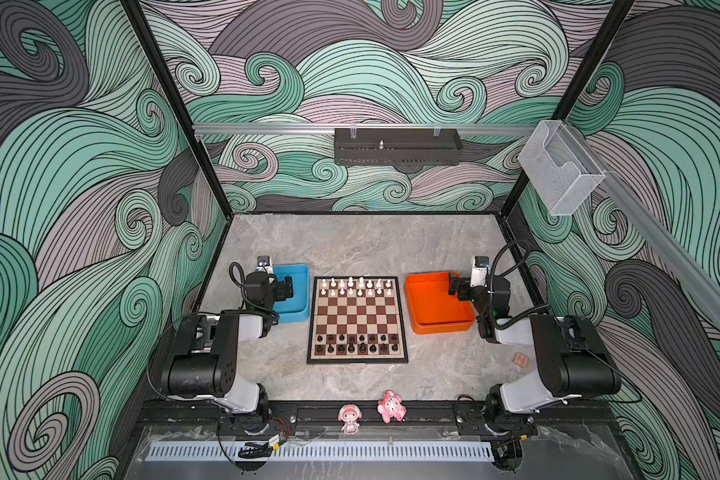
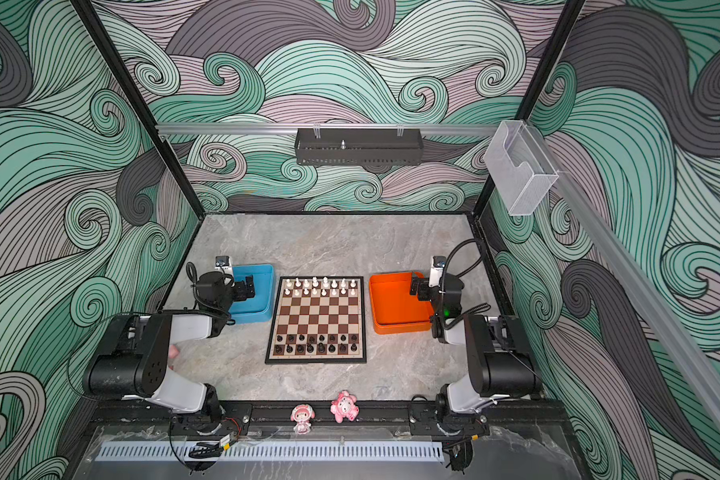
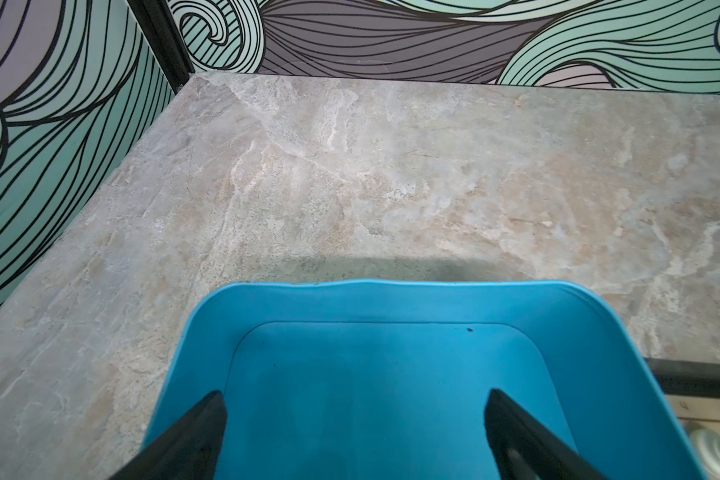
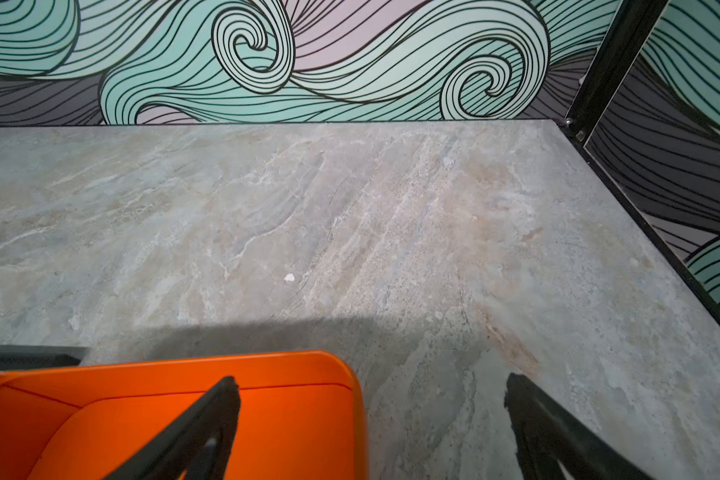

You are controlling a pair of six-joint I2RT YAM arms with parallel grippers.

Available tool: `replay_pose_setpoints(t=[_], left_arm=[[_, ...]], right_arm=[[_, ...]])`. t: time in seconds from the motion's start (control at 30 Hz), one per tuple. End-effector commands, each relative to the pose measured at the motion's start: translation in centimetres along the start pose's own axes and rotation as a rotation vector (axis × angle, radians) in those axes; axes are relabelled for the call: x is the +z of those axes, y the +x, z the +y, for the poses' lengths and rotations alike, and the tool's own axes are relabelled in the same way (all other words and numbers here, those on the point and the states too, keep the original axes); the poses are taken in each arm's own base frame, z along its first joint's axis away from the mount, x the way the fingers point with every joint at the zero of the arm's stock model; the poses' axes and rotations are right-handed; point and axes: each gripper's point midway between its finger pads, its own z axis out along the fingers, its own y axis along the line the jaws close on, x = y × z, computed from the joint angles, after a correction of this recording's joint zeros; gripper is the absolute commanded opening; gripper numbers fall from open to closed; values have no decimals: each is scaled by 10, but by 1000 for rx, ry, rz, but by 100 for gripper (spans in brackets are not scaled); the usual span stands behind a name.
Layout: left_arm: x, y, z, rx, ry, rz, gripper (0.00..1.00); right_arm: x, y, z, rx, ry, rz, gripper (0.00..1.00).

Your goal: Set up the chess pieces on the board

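The chess pieces (image 1: 351,283) stand on the board (image 1: 357,320), white on its two far rows and black on its two near rows, between a blue tray (image 1: 301,309) and an orange tray (image 1: 429,309). The left gripper (image 3: 355,399) hangs over the blue tray and the right gripper (image 4: 371,379) over the orange tray's corner, both spread wide and empty.

Red letter "N" on a small block (image 1: 520,360) on the table
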Motion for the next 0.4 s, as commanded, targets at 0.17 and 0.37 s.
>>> replay_pose_setpoints(t=[0.17,0.37], left_arm=[[3,-11,0,5,7,-25,99],[2,-11,0,4,7,-24,99]], right_arm=[[4,3,-1,-3,5,26,99],[3,2,0,-3,5,20,99]])
